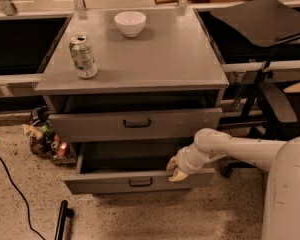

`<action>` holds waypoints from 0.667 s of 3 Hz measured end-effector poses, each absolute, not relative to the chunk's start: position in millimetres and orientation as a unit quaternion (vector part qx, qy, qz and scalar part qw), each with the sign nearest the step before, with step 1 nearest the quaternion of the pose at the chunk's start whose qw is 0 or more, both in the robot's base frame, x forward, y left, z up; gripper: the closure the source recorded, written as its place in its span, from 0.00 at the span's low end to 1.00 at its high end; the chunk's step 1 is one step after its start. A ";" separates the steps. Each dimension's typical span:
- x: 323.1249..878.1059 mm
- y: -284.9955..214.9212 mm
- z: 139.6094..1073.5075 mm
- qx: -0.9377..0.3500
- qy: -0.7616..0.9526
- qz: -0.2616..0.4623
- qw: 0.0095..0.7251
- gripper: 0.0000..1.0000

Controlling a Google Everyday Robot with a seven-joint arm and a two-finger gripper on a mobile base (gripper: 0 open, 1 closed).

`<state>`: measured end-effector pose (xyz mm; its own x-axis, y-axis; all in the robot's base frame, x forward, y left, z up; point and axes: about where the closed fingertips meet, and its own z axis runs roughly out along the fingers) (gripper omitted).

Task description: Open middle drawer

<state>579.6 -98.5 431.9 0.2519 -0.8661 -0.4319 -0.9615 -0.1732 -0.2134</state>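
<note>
- On the speckled floor (190, 219) of a workroom, a grey drawer cabinet (140, 91) stands between dark benches, with a black chair frame (275, 104) to one side and a heap of small clutter (42, 136) to the other.
- The robot's white arm (240, 151) reaches in low from the side, across the cabinet's lower front.
- The cabinet's top surface (160, 54) is plain grey and mostly bare.
- The top drawer (90, 126), the tallest front, sits slightly proud of the frame.
- The middle drawer (105, 184) stands well out beneath it, its dark inside exposed and its black bar handle (140, 182) facing forward.
- The end effector (176, 171) rests on the upper edge of that drawer's front, right of the handle; whether it is clenched on the edge or released, I cannot tell.
- Judged from this, the pull is at its end. The next move calls for a clean let-go.
- A drink can (83, 57) stands upright near the surface's left edge.
- A white bowl (130, 23) sits towards the back, well apart from the can.
</note>
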 end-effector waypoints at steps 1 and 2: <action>579.6 -98.5 431.9 -0.759 0.602 0.106 0.225 0.38; 565.1 -97.7 428.2 -0.764 0.601 0.111 0.208 0.14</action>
<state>565.1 -97.7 428.2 0.2533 -0.8722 -0.4185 -0.9640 -0.1916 -0.1842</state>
